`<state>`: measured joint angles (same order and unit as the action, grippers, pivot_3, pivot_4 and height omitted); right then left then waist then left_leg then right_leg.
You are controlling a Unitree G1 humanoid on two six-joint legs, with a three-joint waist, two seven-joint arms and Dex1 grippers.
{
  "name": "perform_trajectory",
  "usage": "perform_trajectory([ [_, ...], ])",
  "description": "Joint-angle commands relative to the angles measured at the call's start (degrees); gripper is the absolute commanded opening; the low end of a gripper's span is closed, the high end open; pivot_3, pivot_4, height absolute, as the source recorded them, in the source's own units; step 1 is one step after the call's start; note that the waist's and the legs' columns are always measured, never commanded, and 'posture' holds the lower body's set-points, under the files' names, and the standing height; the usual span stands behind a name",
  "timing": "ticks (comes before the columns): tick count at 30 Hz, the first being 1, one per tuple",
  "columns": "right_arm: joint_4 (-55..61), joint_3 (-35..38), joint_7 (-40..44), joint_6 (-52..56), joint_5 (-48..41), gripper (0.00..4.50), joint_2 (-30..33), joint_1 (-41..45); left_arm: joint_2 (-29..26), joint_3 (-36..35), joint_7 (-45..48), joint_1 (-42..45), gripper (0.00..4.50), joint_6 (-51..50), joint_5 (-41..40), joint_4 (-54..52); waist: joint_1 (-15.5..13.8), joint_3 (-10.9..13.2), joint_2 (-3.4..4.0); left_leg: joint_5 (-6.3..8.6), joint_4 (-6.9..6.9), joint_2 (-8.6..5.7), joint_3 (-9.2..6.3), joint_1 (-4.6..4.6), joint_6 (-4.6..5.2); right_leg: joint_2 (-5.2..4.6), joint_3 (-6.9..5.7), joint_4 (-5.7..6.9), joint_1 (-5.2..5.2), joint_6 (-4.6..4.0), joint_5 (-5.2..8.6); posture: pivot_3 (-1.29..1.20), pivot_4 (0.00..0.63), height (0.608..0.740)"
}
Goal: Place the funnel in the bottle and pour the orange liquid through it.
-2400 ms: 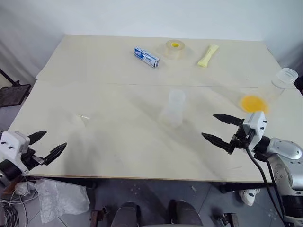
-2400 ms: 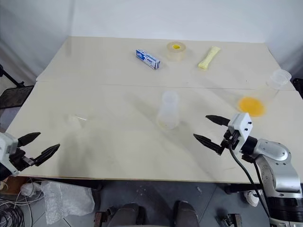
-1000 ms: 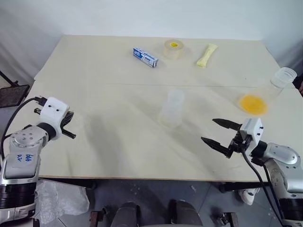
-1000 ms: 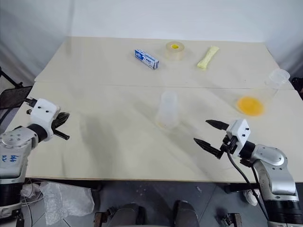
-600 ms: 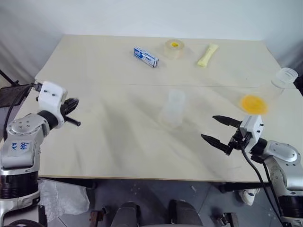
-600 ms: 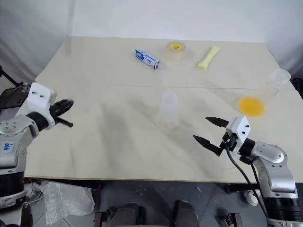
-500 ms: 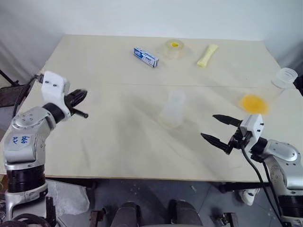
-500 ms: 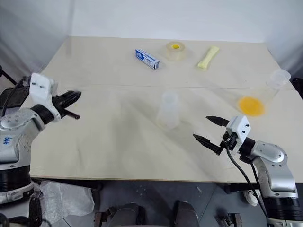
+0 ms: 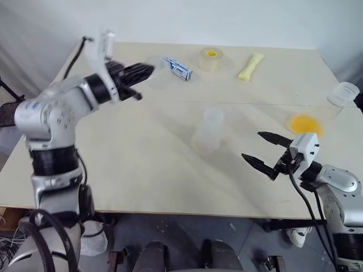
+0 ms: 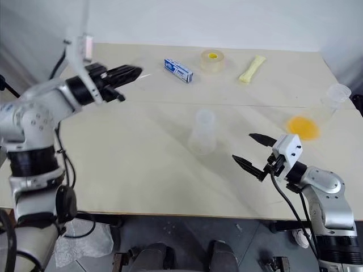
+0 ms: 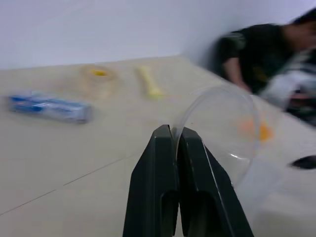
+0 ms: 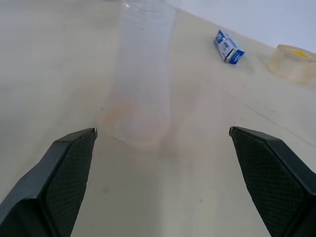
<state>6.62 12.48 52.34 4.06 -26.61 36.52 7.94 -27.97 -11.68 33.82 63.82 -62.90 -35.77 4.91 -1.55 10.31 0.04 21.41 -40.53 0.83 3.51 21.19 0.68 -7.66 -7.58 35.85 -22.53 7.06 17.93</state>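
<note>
My left gripper is raised over the table's far left, shut on the rim of the clear funnel. In the left wrist view the funnel's round mouth sticks out past the closed fingertips. The translucent bottle stands upright at the table's middle. The orange liquid pools in a clear flask standing at the right edge. My right gripper hovers open near the front right, pointing at the bottle, with nothing between its fingers.
A blue box, a tape roll with a yellow core and a pale yellow packet lie along the far side. A person in dark clothes sits beyond the table's right end.
My left arm has lifted from the table's left edge and swung up and right with the funnel. The right gripper has stayed in place, open.
</note>
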Motion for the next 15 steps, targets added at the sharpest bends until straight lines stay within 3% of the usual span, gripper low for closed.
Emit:
perform_trajectory([
  [1, 3.7, 2.4, -1.2, -0.5, -1.4, 4.50, -0.2, -1.2, 0.3, 1.9, 2.8, 4.4, 0.03, -4.3, -2.1, 4.8, 0.3, 0.0, 0.01, 0.00, 0.04, 0.00, 0.02, -0.04, 0.00, 0.00, 0.00, 0.00, 0.00, 0.00, 0.00, 0.00, 0.150, 0.740],
  [6, 5.3, 2.9, -0.5, -0.6, -2.7, 4.50, -0.2, -1.8, 0.3, 7.3, 9.6, 11.7, 0.03, -10.6, -2.3, 16.2, 0.7, 0.0, 0.00, -0.02, 0.25, 0.04, 0.11, -0.12, -0.03, 0.08, 0.01, 0.01, -0.09, 0.00, 0.00, 0.00, 0.150, 0.740],
  [15, 7.7, 2.8, -1.4, -0.4, -3.2, 4.50, -0.4, -1.5, 0.8, 15.4, 21.1, 22.4, 0.03, -12.2, 1.5, 33.5, 0.2, 0.0, 0.00, -0.02, 0.21, 0.00, 0.13, -0.06, -0.03, 0.06, 0.04, -0.01, -0.11, 0.00, 0.00, 0.00, 0.150, 0.740],
])
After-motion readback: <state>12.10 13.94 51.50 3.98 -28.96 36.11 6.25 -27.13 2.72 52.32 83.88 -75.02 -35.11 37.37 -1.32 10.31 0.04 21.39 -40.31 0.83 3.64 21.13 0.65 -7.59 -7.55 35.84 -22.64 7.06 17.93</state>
